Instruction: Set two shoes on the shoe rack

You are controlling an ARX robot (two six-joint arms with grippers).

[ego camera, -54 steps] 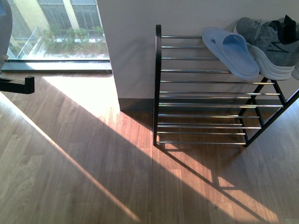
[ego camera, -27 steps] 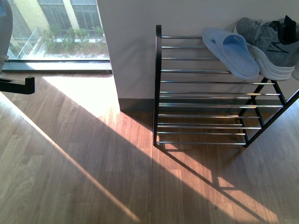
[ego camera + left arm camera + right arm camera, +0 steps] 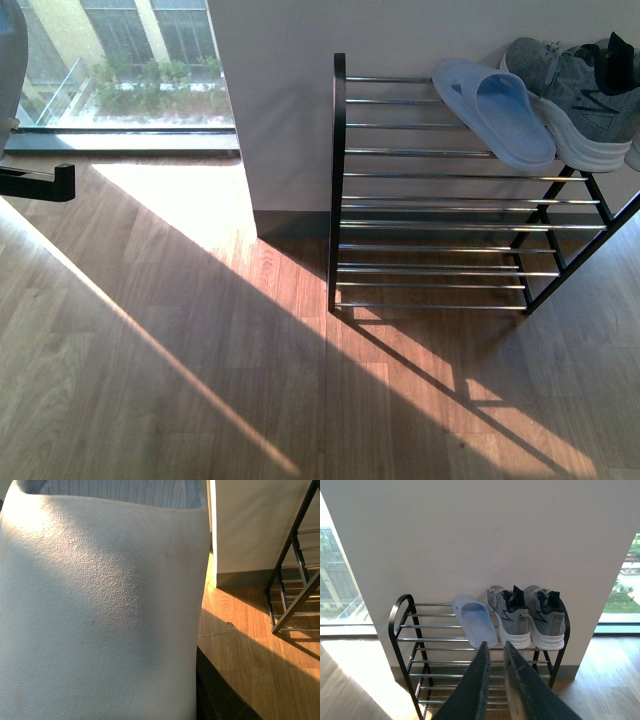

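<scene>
Foam slide (image 3: 100,610) is riding clamped in the left gripper; right gripper (image 3: 493,655) (fingers nearly together) is idling in front of the rack (image 3: 405,640).

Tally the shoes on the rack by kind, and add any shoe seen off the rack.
Sneakers on the rack: 2, sneaker and sneaker
Slides on the rack: 1, slide
Slides off the rack: 1, slide filling the left wrist view
Total: 4
</scene>
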